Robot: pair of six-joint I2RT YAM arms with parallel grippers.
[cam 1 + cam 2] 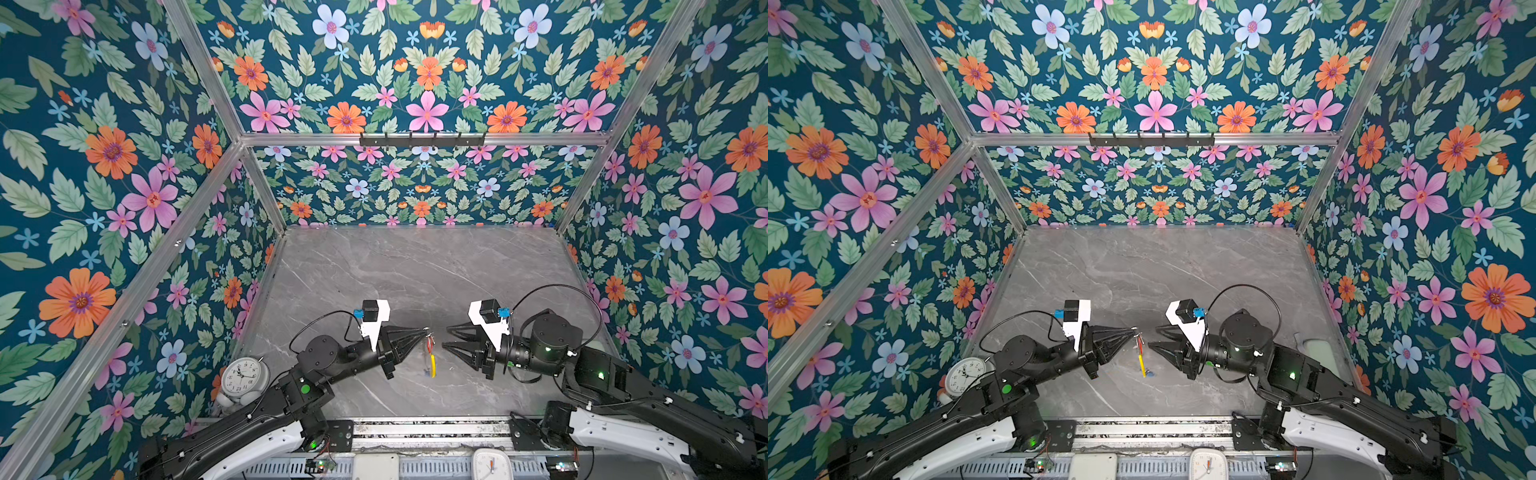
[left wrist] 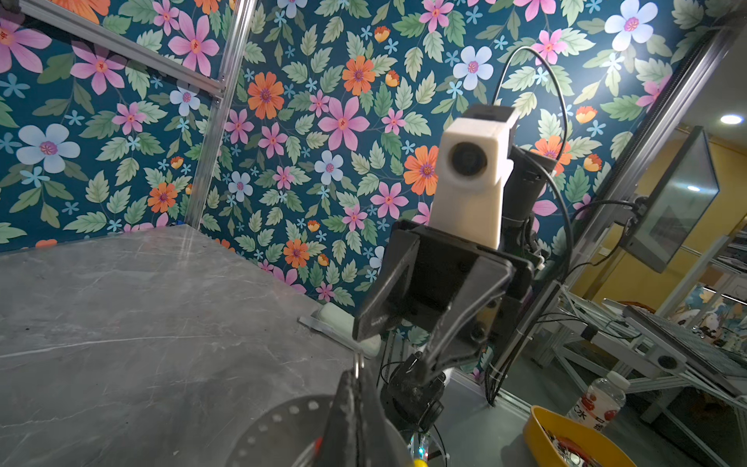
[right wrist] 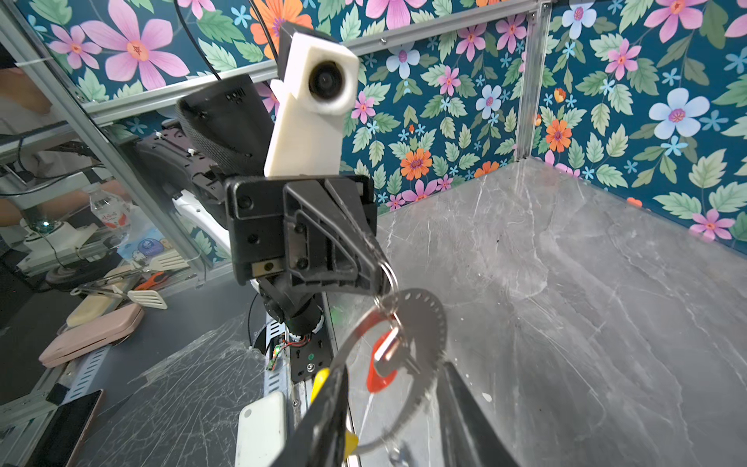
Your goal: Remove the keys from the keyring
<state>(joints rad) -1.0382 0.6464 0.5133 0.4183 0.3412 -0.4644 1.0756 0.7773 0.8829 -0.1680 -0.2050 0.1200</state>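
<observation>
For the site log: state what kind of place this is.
Probably a robot test cell in a lab or workshop: floral panels on an aluminium frame box in a marble-look tabletop reached by a left arm and right arm, and a monitor stands outside.

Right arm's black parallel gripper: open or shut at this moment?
Open. In both top views the right gripper has its two black jaws standing apart with a clear gap between them, and nothing is gripped.

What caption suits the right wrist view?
Shut left gripper holds the keyring and red-tagged key before the open right gripper.
</observation>
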